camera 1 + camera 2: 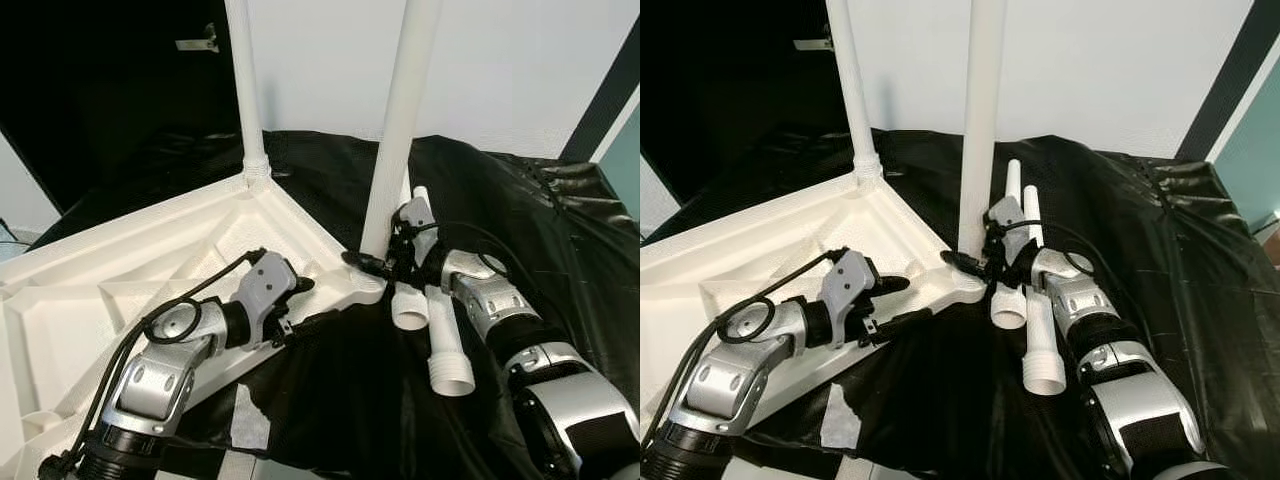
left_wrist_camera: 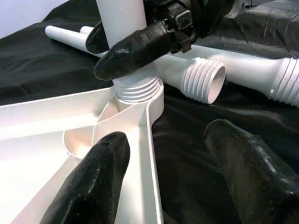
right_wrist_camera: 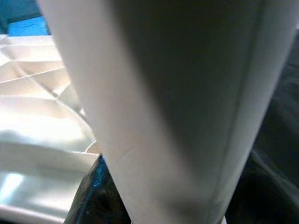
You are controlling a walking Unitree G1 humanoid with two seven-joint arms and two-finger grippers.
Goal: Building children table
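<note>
A white table top [image 1: 120,270] lies upside down on a black sheet. One white leg [image 1: 245,90] stands screwed into its far corner. A second leg [image 1: 400,130] stands upright in the near right corner socket [image 2: 138,91]. My right gripper [image 1: 368,262] is shut on this second leg just above its threaded base, one finger [image 2: 135,49] crossing the leg's front. My left gripper [image 1: 295,308] is open and straddles the table top's rim close to that corner, with one finger [image 2: 93,186] inside the rim and the other outside over the sheet. The right wrist view is blurred white leg at close range.
Two loose white legs [image 1: 410,300] [image 1: 447,350] lie on the black sheet [image 1: 360,400] right of the corner, threaded ends toward me. A white tape patch [image 1: 250,415] is on the sheet near me. A white wall [image 1: 500,60] stands behind, with a dark opening at back left.
</note>
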